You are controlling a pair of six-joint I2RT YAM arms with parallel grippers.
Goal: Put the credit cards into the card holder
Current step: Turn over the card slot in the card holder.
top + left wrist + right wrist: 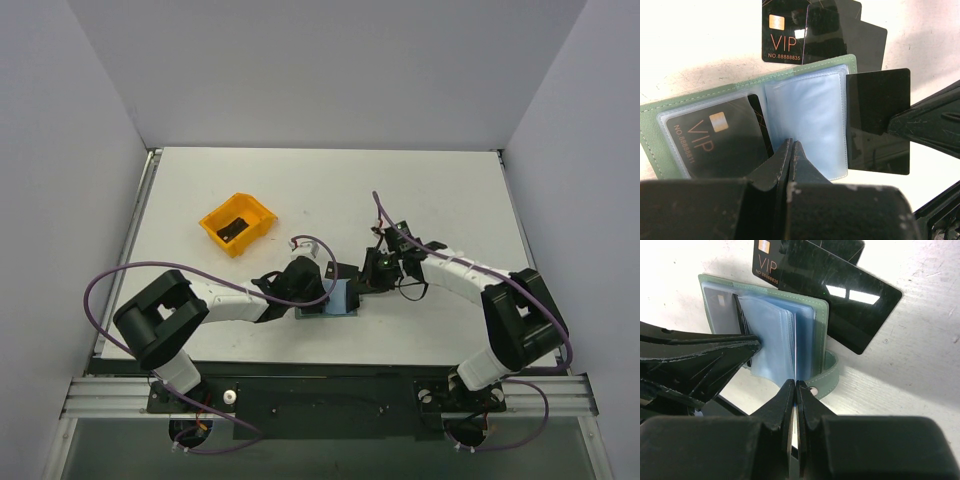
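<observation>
The sage-green card holder (700, 98) lies open on the table between both arms (337, 298), its light-blue sleeves fanned up. One black VIP card (715, 140) sits in its left sleeve. My left gripper (792, 146) is shut on the near edge of a blue sleeve (810, 110). My right gripper (796, 386) is shut on a black credit card (877, 115), seen edge-on (796, 357) in its own view, with its leading edge at the sleeve's open side. Several loose credit cards (785, 30) (855, 305) lie overlapped just beyond the holder.
An orange bin (262, 222) with a dark item inside stands on the table behind the left arm. The holder's snap strap (832, 375) curls out beside my right fingers. White walls enclose the table on three sides.
</observation>
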